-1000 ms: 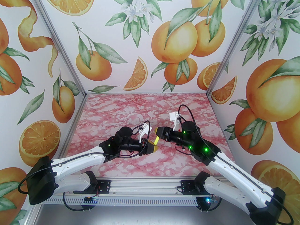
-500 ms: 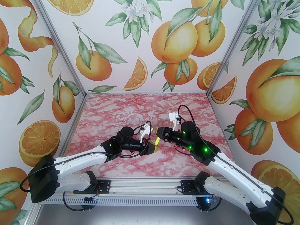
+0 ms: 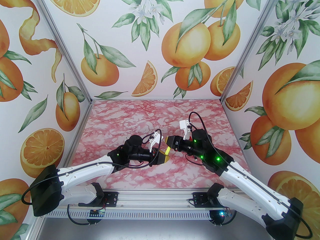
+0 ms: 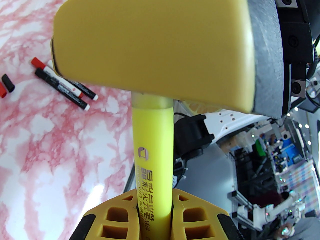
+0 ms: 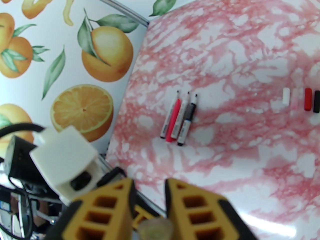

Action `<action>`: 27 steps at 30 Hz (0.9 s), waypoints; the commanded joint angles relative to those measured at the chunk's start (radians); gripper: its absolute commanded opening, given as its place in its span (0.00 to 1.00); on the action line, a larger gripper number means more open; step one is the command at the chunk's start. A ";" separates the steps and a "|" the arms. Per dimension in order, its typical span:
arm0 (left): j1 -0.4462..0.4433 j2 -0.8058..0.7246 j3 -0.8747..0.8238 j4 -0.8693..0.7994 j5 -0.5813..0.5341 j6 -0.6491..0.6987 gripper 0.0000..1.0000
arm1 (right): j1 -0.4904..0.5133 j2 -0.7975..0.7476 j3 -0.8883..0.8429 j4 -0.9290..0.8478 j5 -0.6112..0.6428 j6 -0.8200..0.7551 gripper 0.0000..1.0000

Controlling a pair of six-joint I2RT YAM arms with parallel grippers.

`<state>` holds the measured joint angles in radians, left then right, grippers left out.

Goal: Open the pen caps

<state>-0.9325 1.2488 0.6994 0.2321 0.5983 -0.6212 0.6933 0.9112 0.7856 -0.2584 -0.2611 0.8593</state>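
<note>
My left gripper (image 3: 163, 156) is shut on the yellow barrel of a pen (image 4: 152, 146), which stands up between its fingers (image 4: 192, 209). The pen (image 3: 168, 149) bridges the two grippers above the table's middle. Its dull yellow pen cap (image 4: 152, 101) runs in between the fingers (image 4: 155, 46) of my right gripper (image 3: 168, 143). In the right wrist view the cap's end (image 5: 156, 227) sits between the two fingers, which press on it from both sides. Uncapped pens (image 5: 178, 119) lie side by side on the table. Loose white (image 5: 286, 96), red (image 5: 308, 99) and black (image 5: 316, 101) caps lie apart from them.
The pink marbled table (image 3: 140, 114) is walled on three sides by orange-print panels (image 3: 155, 34). Three more pens (image 4: 65, 86) and a red and a black cap (image 4: 6, 85) lie left of the held pen in the left wrist view.
The right gripper's fingers have closed in on the yellow pen's cap. The left arm shifted slightly and kept its hold on the barrel.
</note>
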 commanded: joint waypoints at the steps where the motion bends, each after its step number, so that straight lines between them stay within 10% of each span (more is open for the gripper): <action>1: -0.005 -0.006 0.040 0.019 0.009 0.012 0.05 | 0.009 0.009 0.009 0.014 0.013 0.001 0.24; 27: -0.111 0.026 0.106 -0.284 -0.207 0.193 0.01 | -0.026 -0.008 0.116 -0.089 0.203 -0.029 0.12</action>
<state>-1.0016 1.2610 0.7750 0.0982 0.4286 -0.4908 0.6968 0.9165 0.8467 -0.3706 -0.1745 0.8471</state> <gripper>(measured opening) 0.161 0.171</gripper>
